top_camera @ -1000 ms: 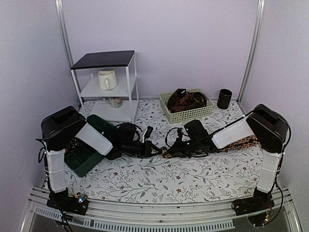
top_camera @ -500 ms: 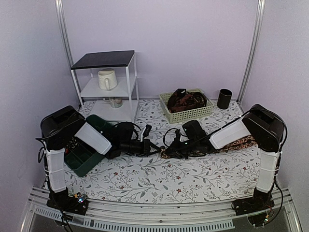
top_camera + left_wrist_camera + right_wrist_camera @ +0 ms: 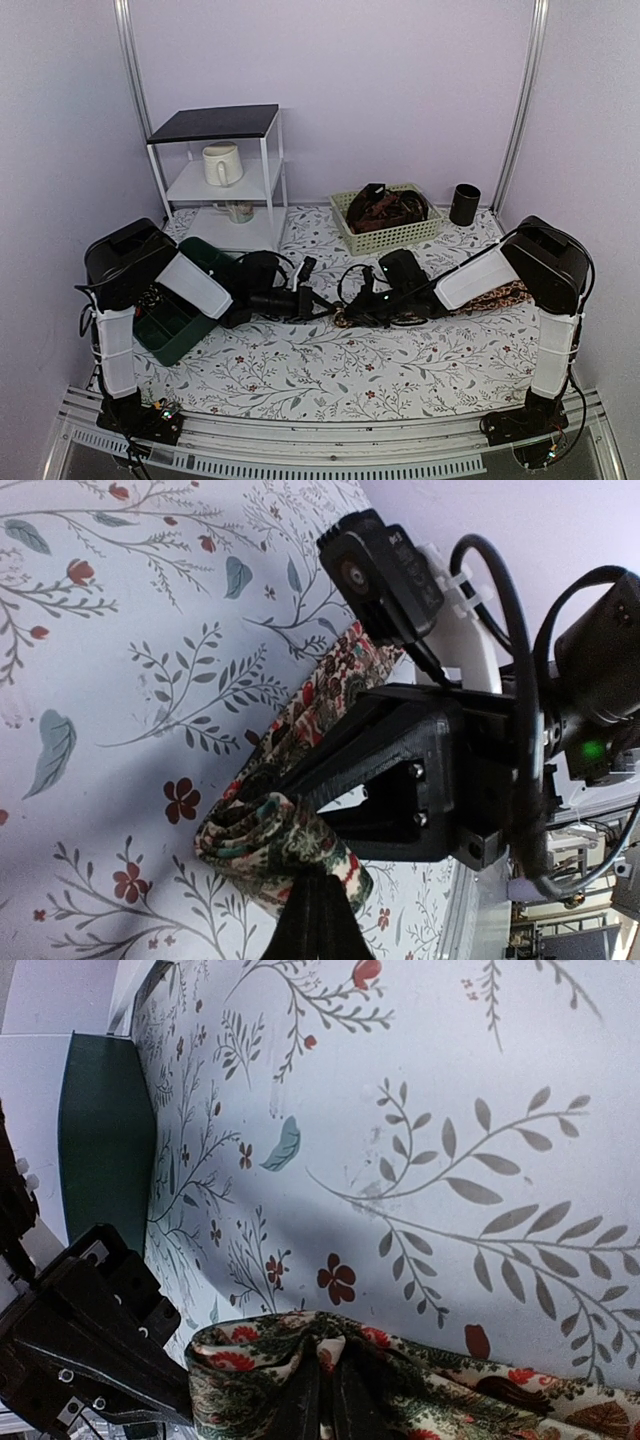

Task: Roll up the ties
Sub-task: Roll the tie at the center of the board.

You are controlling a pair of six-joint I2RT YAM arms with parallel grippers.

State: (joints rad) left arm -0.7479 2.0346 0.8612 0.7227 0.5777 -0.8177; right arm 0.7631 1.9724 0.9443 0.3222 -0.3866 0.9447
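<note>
Paisley cloth in brown, green and red, the tie (image 3: 262, 835) lay at the middle of the flowered worktop (image 3: 330, 370). One end was doubled into a small fold and the rest trailed flat toward my right side. My left pincer (image 3: 312, 905) was clenched on that fold from one side, the cloth bunched about its fingers. My right pincer (image 3: 325, 1392) was clenched on the same fold from the other side, so the two stood just beside each other.

By my reckoning the roll was only at its first turn: one fold was made, there was no coil, and nearly the whole length was unrolled. The next move, I judged, called for one pincer to hold the core fast. The other would let go, take a fresh hold further along and turn the cloth over, keeping the edges level so the coil would not cone out. More ties (image 3: 385, 208) lay heaped in the basket (image 3: 392, 240) at the back, not yet rolled.
</note>
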